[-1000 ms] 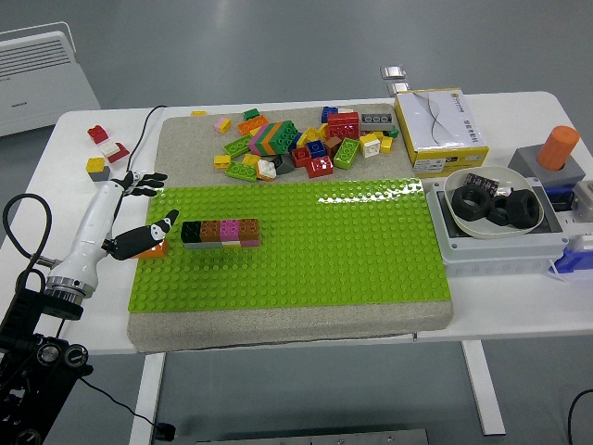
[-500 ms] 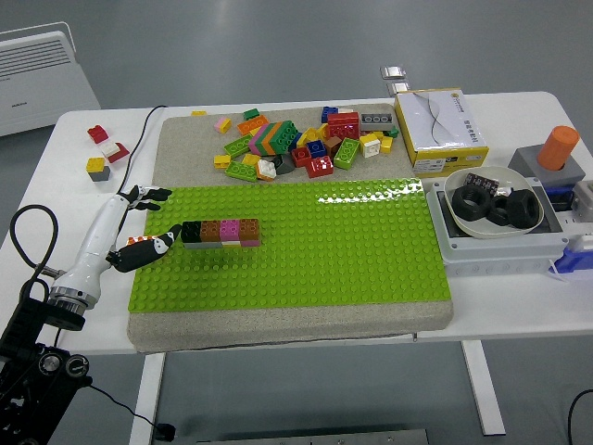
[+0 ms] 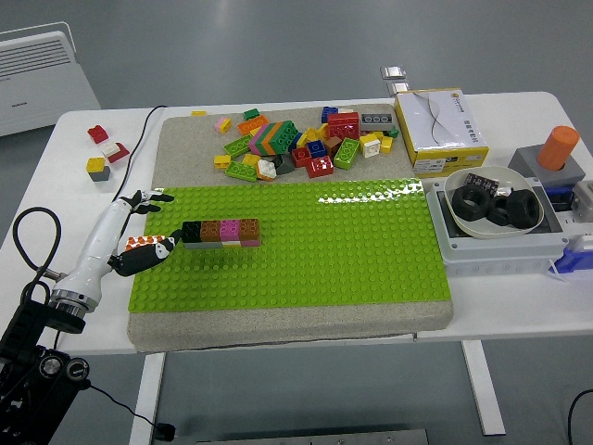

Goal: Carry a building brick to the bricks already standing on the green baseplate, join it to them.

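Observation:
A short row of bricks [image 3: 220,232], black, brown, pink and orange from left to right, stands on the left part of the green baseplate [image 3: 306,255]. My left hand [image 3: 141,252] lies over the plate's left edge, thumb and forefinger pinched on a small orange brick [image 3: 145,243]. The black fingertip [image 3: 168,245] nearly touches the row's black end; the brick itself is mostly covered by the hand. The other fingers [image 3: 148,197] are spread towards the far side. No right arm appears in the head view.
A pile of loose bricks [image 3: 296,139] lies on the grey mat beyond the plate. Three small bricks [image 3: 102,148] and a black cable lie at far left. On the right are a yellow-white box [image 3: 440,130], a bowl of black rings [image 3: 491,204] and an orange cylinder [image 3: 559,146].
My left hand has barely moved with the orange brick, staying close to the black end of the row. The row has not moved.

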Tool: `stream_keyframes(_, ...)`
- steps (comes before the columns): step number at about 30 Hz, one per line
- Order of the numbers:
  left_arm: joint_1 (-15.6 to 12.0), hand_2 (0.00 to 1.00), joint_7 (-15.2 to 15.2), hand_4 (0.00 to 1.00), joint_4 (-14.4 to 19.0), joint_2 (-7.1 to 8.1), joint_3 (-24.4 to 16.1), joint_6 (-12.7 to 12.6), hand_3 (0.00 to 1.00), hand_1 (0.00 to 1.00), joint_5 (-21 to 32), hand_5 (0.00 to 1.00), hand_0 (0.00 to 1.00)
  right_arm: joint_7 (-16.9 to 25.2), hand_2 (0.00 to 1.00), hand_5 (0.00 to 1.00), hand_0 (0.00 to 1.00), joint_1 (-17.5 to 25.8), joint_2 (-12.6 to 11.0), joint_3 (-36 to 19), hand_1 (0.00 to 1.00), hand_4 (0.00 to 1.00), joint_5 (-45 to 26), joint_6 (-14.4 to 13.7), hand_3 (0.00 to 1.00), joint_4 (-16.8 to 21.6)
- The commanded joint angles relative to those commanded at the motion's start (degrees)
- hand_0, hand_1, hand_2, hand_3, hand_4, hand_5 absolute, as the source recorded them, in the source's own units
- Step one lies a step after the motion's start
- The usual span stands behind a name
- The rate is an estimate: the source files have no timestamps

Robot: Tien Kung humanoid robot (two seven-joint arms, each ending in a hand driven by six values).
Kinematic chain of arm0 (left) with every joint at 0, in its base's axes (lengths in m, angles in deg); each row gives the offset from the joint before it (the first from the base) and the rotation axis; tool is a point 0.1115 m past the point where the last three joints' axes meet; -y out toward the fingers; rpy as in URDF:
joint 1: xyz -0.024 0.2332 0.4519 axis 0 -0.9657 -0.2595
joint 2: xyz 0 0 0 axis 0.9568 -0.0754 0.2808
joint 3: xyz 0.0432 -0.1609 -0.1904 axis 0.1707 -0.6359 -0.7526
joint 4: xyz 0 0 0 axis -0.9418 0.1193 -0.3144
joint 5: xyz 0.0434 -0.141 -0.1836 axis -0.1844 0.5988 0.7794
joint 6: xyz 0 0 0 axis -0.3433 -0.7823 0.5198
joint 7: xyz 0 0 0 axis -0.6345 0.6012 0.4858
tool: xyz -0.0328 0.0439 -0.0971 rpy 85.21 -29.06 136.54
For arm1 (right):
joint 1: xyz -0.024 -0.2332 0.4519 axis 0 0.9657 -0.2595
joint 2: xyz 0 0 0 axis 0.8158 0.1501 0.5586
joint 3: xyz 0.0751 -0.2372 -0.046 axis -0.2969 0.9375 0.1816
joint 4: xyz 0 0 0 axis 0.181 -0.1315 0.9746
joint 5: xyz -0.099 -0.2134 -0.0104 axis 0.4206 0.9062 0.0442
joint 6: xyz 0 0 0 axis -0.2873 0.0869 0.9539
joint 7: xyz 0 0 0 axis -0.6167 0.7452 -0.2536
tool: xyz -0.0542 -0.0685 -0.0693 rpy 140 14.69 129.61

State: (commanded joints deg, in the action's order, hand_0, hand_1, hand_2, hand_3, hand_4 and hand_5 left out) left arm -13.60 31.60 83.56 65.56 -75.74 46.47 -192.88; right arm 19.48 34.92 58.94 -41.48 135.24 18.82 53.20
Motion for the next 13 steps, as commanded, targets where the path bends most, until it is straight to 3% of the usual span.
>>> stream_keyframes(5,-0.5,0.788,-0.1,0.750,0.1,-0.19,-1.3,0.0,0.666,0.778,-0.3,0.168,0.803,0.7,0.873,0.998,0.718,0.2,-0.8,10.0,0.763,0.887,-10.1,-2.6,0.902,0.0)
stream_keyframes(13,0.2,0.793,0.0,0.750,0.3,0.35,-3.6,0.6,0.668,0.789,-1.5,0.129,0.804,0.0,0.848,0.998,0.713,-0.7,-2.1,22.4,0.749,0.884,-24.5,-2.7,0.871,0.0)
